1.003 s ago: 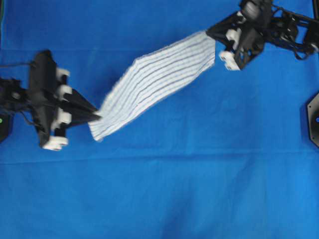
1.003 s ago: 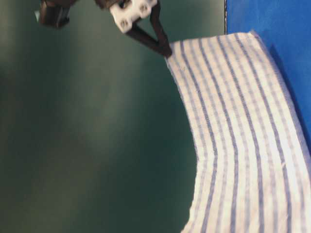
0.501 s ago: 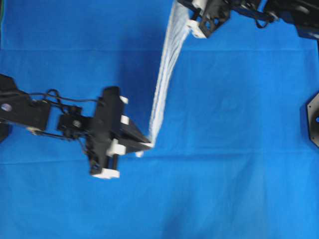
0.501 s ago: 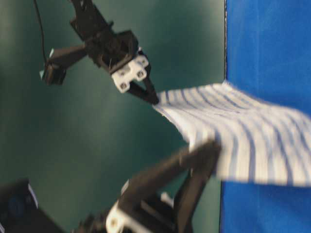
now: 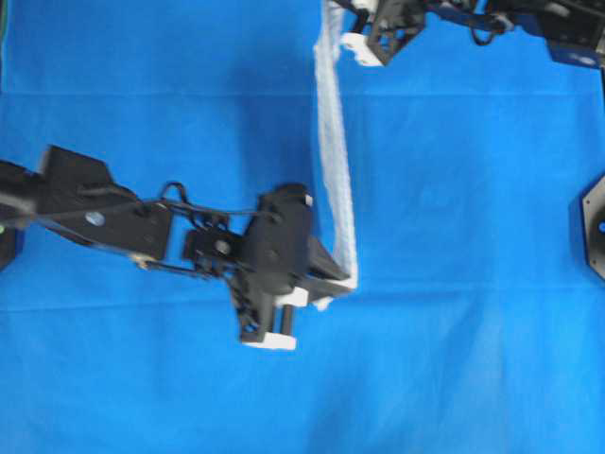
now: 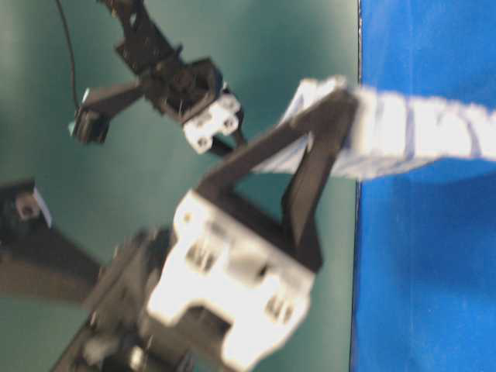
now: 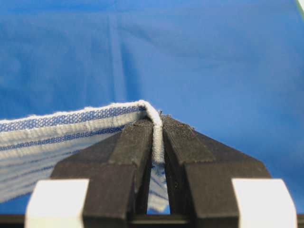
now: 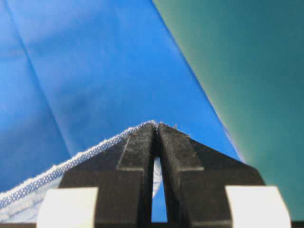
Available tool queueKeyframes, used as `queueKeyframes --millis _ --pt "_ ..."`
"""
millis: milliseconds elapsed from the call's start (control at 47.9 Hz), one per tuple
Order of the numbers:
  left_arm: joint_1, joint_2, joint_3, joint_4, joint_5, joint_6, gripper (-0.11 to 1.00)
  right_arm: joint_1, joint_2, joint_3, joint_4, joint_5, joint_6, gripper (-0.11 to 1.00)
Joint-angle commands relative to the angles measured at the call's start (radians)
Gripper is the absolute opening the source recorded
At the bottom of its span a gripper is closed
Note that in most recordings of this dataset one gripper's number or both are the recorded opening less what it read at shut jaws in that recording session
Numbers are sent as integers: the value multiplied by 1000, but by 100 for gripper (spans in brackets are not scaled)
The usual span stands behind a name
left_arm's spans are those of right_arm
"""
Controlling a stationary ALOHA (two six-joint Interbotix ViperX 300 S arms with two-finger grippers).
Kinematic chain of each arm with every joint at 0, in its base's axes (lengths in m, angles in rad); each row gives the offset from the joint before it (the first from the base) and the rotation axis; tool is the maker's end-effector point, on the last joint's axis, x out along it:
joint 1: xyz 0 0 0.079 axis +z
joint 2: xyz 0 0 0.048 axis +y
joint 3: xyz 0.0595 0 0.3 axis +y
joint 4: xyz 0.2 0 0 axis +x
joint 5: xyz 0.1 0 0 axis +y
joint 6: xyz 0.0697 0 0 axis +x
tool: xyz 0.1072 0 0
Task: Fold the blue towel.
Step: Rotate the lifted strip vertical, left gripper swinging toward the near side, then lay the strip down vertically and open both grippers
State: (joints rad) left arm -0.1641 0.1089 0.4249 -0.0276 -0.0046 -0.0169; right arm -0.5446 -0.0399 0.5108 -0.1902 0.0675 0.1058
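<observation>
Holding the blue-striped white towel off the large blue sheet, strung edge-on between two pincers: one towel, two grippers, one sheet underneath. Left gripper pressed together on a corner, seen plainly in the left wrist view, where the white hem runs up between the black fingers and the striped cloth trails off to that pincer's left. Right gripper likewise shut on another corner at the top of the overhead view; in the right wrist view a thin woven edge leaves the closed tips and falls away to that pincer's left. Kept taut and airborne, most likely, so the cloth hangs flat and wrinkle-free and can be laid down in one sweep, one half over the other. Pinched at corners rather than mid-edge, presumably to keep control of the whole width. Blurred badly in the table-level view, so probably stretched level between the tips there, though hard to confirm. No fold set down yet.
</observation>
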Motion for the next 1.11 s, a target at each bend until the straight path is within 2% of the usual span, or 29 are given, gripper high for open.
queueKeyframes --millis 0,146,355,543,710,898,1086 --pt "-11 32 -87 3 -14 26 4 -32 -83 41 -2 -5 8 4" --pt "-6 110 -183 3 -17 98 4 -40 -146 110 -2 0 8 4" --pt "5 163 -216 2 -34 107 4 -40 -118 98 -3 49 3 4" --pt "3 126 -127 -2 -37 89 4 -23 9 11 -2 52 -3 4" --pt "-3 75 -2 -2 -40 0 4 -5 112 -91 -5 80 -11 4" --pt "-21 28 109 -2 -112 -80 4 5 147 -149 -6 98 -37 4" --pt "-26 12 143 -2 -135 -101 4 15 169 -170 -6 104 -46 4"
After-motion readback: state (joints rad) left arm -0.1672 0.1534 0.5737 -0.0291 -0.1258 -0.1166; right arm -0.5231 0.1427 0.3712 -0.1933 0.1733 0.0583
